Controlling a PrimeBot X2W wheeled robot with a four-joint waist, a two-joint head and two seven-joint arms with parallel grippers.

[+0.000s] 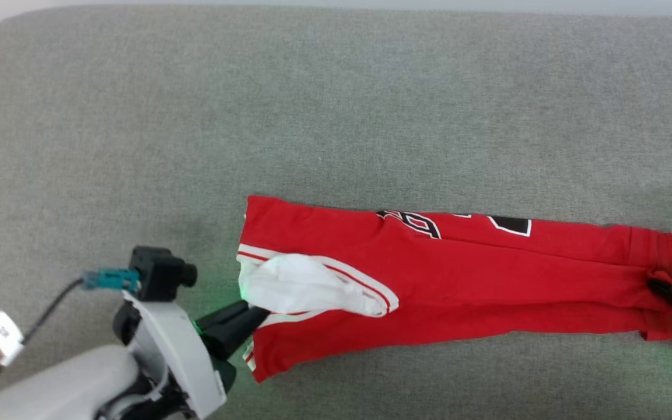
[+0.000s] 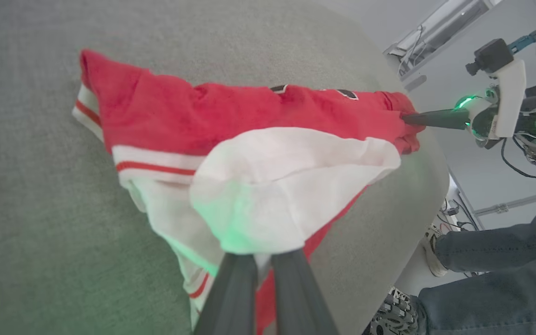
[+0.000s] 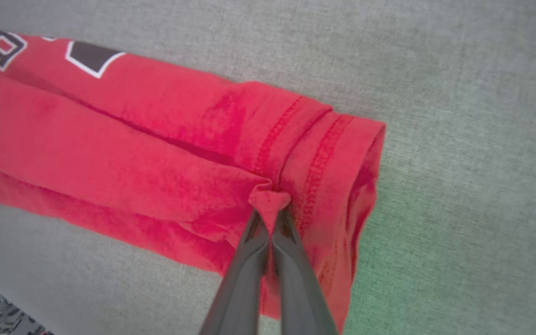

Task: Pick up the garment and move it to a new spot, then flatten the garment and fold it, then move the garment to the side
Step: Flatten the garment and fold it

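Across the near half of the grey padded surface [image 1: 312,116], the garment [image 1: 458,274] is shown lying as a long narrow band, already doubled lengthwise, with the black numerals [image 1: 511,224] half tucked under at its far edge. The left gripper [image 1: 254,312] is seen with its fingers closed on the white lining [image 2: 286,186] at the striped end. The right gripper [image 3: 270,209] is seen with its fingers pinched tight on a small tuck of red cloth beside the stitched hem [image 3: 314,153] at the opposite end. The band lies fairly straight between the two grips and rests on the surface along most of its length. The folding step is judged to be in hand, and flattening appears done. A coordinated move is called for next: both grippers are to be opened and the ends let go, with the band left lying in place so that the lengthwise fold is not spilled open.
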